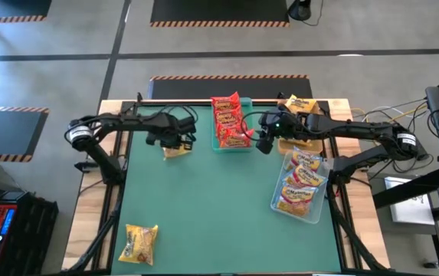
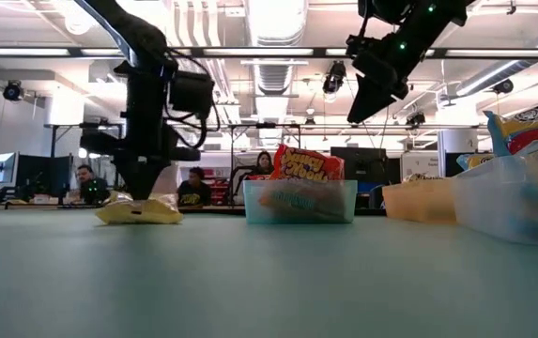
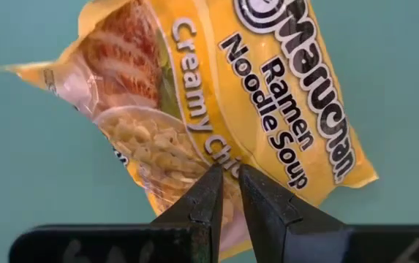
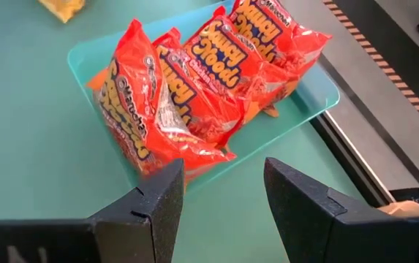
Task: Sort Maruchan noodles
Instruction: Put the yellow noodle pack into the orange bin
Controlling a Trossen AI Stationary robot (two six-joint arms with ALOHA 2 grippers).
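A yellow-orange Maruchan packet (image 3: 267,109) lies flat on the green table (image 1: 219,215), left of the teal tray (image 1: 230,148). My left gripper (image 3: 231,179) stands on it from above; the low view shows the same gripper (image 2: 142,195) and packet (image 2: 139,212). The teal tray (image 4: 319,95) holds several red packets (image 4: 194,95) standing on edge. My right gripper (image 4: 224,183) is open and empty, and hangs high (image 2: 358,113) beside that tray's right side. Another yellow packet (image 1: 141,244) lies by the near left corner. My left gripper has its two fingertips at the yellow-orange packet's printed face (image 3: 227,157) near its middle. The fingers (image 3: 264,204) come from above, pointing down. The packet lies flat on the table under them. Whether a fold of film is caught between the tips cannot be told.
A tan tray (image 2: 419,202) with yellow-orange packets stands at the far right, partly under my right arm. A clear tray (image 2: 513,202) of yellow-white packets (image 1: 302,184) sits along the right edge. Green table surface lies open in the middle and near side. People sit behind the table.
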